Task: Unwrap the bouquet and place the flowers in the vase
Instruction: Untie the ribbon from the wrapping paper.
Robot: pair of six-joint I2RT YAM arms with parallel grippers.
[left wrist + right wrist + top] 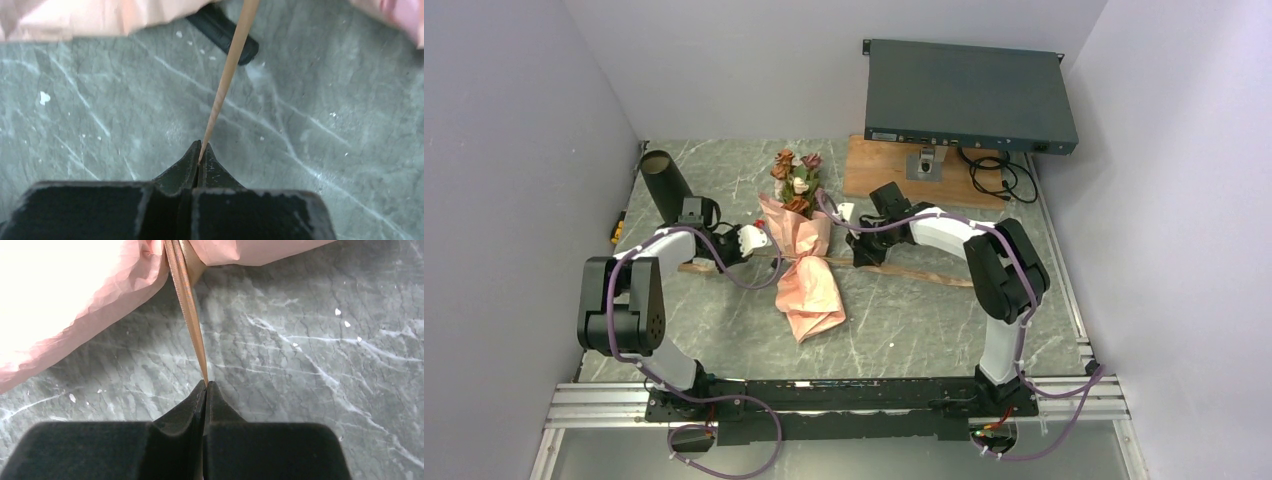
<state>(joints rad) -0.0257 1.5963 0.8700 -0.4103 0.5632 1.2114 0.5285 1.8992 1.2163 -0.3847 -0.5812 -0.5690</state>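
1. At the far left the vase (664, 180) stands on the table (904, 320) with nothing in it that I can make out, well apart from the bouquet.
2. The left gripper (200, 156) is clenched on one end of the tan ribbon (227, 75), which runs taut from its tips toward the pink paper.
3. In the middle lies the bouquet (804, 250), heads pointing away from the arms. The paper (812, 295) is around the stems and the flowers (796, 180) poke out of its far end.
4. The right gripper (206, 387) is likewise pinched on the ribbon's other end, just beside the paper's edge.
5. Progress, as I judge it: early.
   - The ribbon is gripped on both sides, but whether its knot has come loose I cannot tell.
   - The paper is not yet opened.
   - No flower is free.
   - Untying, unwrapping and carrying the stems to the vase all remain.
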